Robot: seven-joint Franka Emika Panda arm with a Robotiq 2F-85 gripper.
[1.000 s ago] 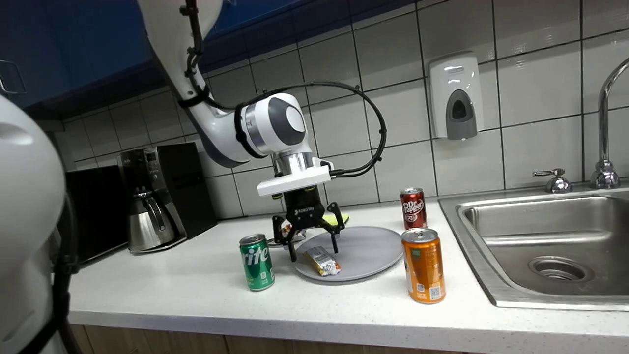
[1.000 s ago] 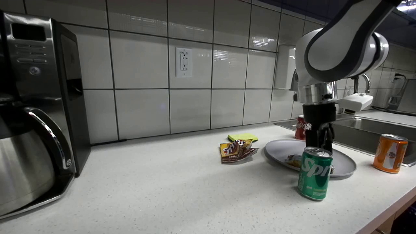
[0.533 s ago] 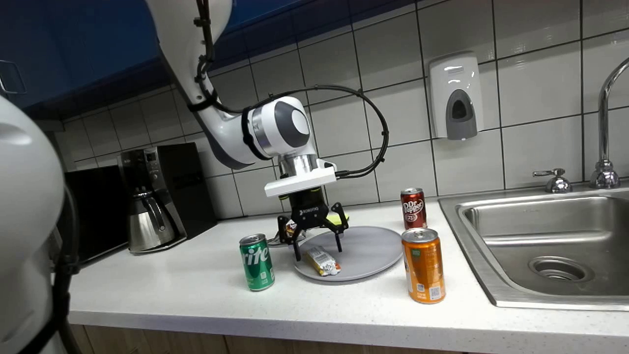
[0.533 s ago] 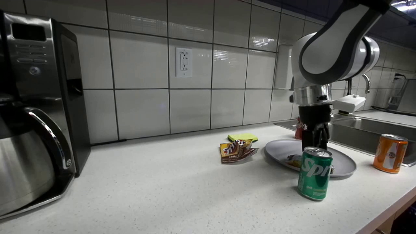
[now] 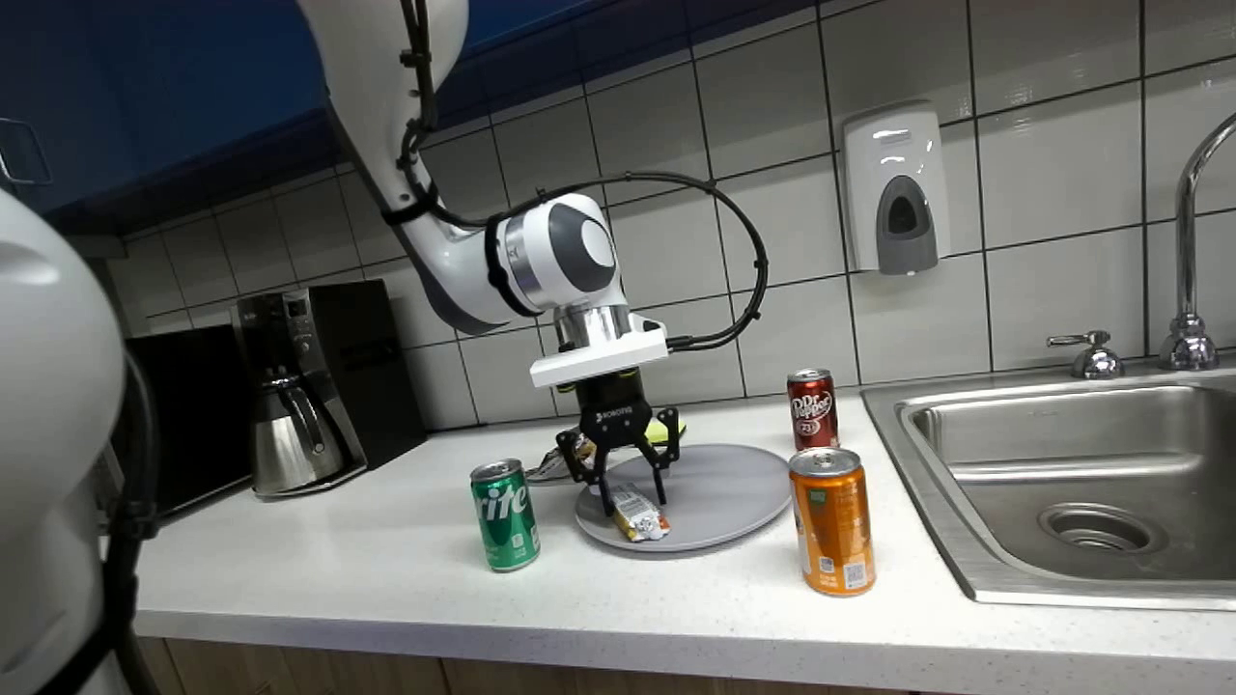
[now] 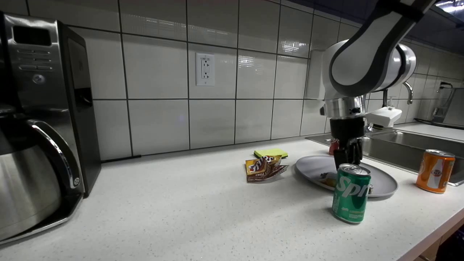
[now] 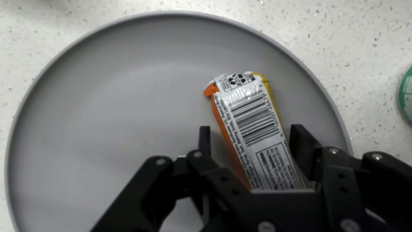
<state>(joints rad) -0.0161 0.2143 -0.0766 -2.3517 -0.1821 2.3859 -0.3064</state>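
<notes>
My gripper [image 5: 635, 506] points down over a round grey plate [image 5: 739, 492]. A snack bar in a silver, orange and yellow wrapper [image 5: 641, 517] lies on the plate. In the wrist view, my gripper [image 7: 250, 128] is partly open, with one finger on each side of the bar [image 7: 249, 112]. A gap shows between the left finger and the bar's orange side. The right finger is close to the bar's other side; I cannot tell whether it touches. In an exterior view, a green Sprite can [image 6: 351, 195] hides the fingertips and part of the plate [image 6: 310, 166].
An orange can [image 5: 832, 526] and a red Dr Pepper can [image 5: 812, 413] stand right of the plate, near the sink [image 5: 941, 550]. A crumpled brown chip bag [image 6: 264, 169] and a yellow-green sponge [image 6: 271, 153] lie behind. A coffee maker [image 5: 359, 372] stands at the back left.
My gripper has moved slightly to the right in an exterior view, so its fingers now straddle the bar. The fingers have come closer together. The bar and cans have not visibly moved.
</notes>
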